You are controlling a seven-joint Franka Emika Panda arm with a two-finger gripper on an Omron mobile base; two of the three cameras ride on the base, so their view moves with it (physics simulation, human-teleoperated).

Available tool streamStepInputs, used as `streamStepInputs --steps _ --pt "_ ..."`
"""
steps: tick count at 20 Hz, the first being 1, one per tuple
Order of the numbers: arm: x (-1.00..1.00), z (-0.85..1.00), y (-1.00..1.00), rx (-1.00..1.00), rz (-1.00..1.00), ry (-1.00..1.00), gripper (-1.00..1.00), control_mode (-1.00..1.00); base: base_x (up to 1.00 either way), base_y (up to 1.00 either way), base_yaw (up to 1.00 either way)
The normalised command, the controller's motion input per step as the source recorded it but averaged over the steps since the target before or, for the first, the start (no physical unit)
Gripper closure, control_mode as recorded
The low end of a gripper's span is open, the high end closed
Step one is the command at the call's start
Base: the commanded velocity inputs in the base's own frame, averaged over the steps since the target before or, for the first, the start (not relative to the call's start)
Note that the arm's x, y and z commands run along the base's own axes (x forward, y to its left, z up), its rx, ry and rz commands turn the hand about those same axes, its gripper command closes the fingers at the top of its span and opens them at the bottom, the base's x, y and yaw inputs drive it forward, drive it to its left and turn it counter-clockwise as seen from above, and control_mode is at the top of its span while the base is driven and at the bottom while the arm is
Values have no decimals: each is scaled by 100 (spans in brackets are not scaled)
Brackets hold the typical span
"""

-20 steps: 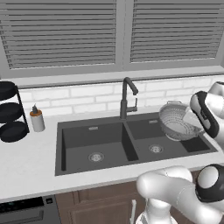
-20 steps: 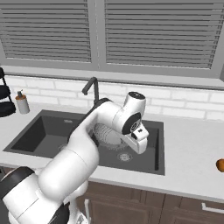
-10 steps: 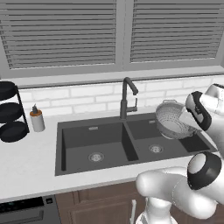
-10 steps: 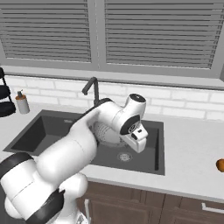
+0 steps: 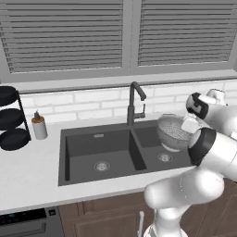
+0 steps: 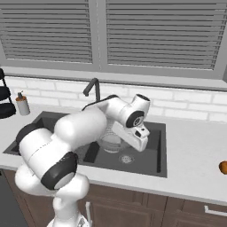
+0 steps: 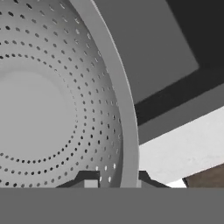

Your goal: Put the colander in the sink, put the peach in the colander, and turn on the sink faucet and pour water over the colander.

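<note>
Black stacked round racks point(image 5: 10, 118) at 9 o'clock on the desk point(image 5: 28, 171), with the orange-capped soap bottle point(image 5: 39, 126) just beside them. Next, the sink point(image 5: 99, 150): left basin bare but for its drain point(image 5: 101, 165). Sink faucet point(image 5: 134, 102) stands behind the divider at 12 o'clock, spout angled toward the right basin; no water visible. The colander point(image 5: 174, 133) hangs above the right basin, clear of the basin floor, tilted with its open side away from the faucet. In the hand view the fingers point(image 7: 141, 178) straddle the colander's rim, one pad inside the bowl and one outside, closed narrowly on that rim. The bowl extends from the fingers toward 10 o'clock in that view, with the basin wall and the desk edge at 3 o'clock. Far right, the peach point(image 6: 223, 167) sits on the desk near its front edge, well apart from the sink. Judgement: the basin floor lies directly beneath the colander, so lowering it is the next move; peach and faucet steps not yet done.
</note>
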Motion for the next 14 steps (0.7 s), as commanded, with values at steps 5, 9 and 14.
streamStepInputs --steps 5,9,14 --pt "28 -32 -1 5 27 12 100 -100 0 0 0" --pt "33 -33 -4 4 27 3 100 -100 0 0 0" --pt "30 -29 -18 6 24 0 100 -100 0 0 0"
